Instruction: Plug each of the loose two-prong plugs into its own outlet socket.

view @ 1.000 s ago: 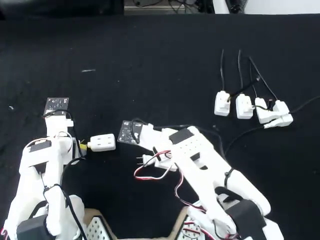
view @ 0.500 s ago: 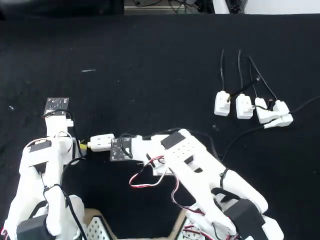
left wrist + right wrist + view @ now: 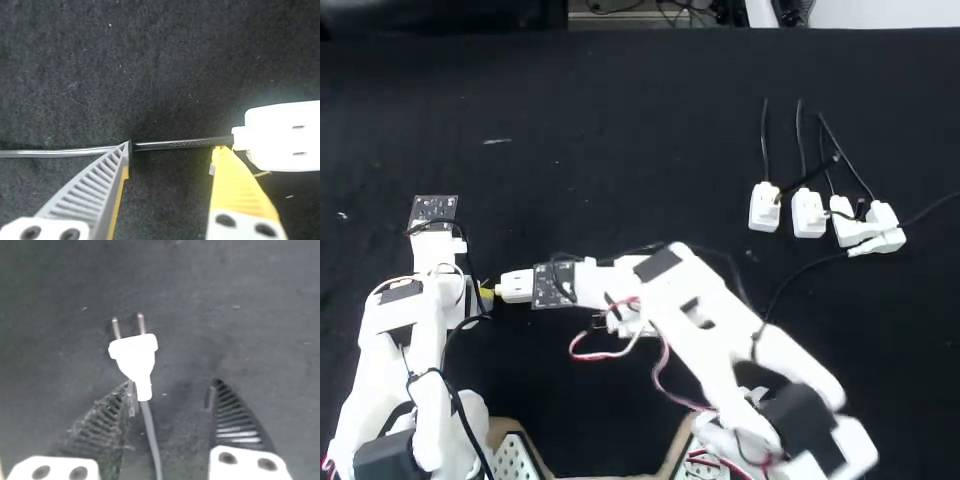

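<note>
A white outlet socket [image 3: 280, 135] lies on the black cloth with its black cable [image 3: 175, 144] running out of it. My left gripper [image 3: 172, 150] is open and has its fingertips spaced along that cable just behind the socket, which in the high view lies left of centre [image 3: 520, 283] beside the left gripper [image 3: 483, 292]. A loose white two-prong plug [image 3: 132, 352] lies flat with its prongs pointing away from my right gripper [image 3: 170, 385]. That gripper is open, and the plug's grey cord passes between its fingers. The right arm's wrist [image 3: 560, 282] hangs right beside the socket.
Several white plug and socket pieces [image 3: 808, 212] with thin black cables lie grouped at the right of the table. A black cable [image 3: 800, 270] runs from that group toward the right arm. Red and white arm wiring [image 3: 610, 345] loops below the right wrist.
The right arm has shifted slightly left, its wrist still close beside the socket. The left arm and the socket have stayed put.
</note>
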